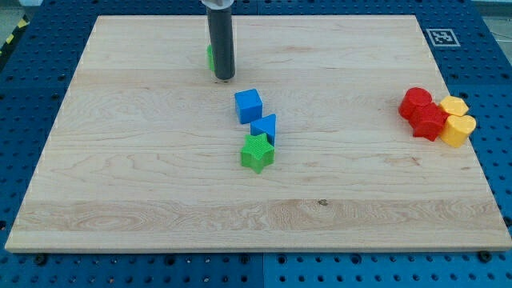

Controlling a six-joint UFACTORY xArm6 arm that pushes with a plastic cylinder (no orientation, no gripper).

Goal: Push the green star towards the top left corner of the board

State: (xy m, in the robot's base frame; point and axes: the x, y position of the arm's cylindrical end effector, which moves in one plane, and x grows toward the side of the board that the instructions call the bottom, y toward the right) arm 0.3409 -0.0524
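The green star (257,153) lies near the board's middle, a little below centre. A blue triangle (265,127) touches it from above, and a blue cube (248,105) sits just above that. My tip (225,78) rests on the board toward the view's top, above and left of the blue cube, well apart from the green star. A second green block (210,57) is mostly hidden behind the rod; its shape cannot be made out.
At the view's right, two red blocks (415,103) (430,122) and two yellow blocks (454,106) (458,130) huddle together near the board's (120,176) right edge. A fiducial tag (442,37) marks the top right corner.
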